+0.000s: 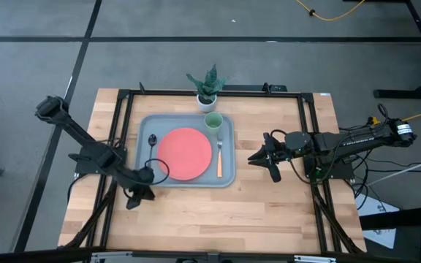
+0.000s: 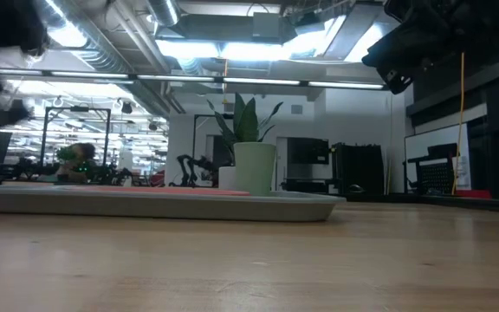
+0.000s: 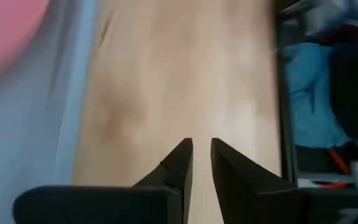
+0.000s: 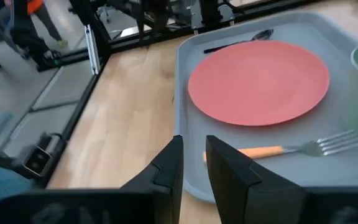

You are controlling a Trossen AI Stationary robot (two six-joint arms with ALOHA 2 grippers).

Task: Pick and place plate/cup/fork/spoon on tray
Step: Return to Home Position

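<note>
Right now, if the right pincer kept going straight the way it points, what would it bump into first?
Probably the tray: the right pincer aims at its near rim, with the fork just inside. Its height above the rim is unclear.

The high view looks straight down on the whole table, the low view skims level across it, and both share the tray with the close-set wrist views.
</note>
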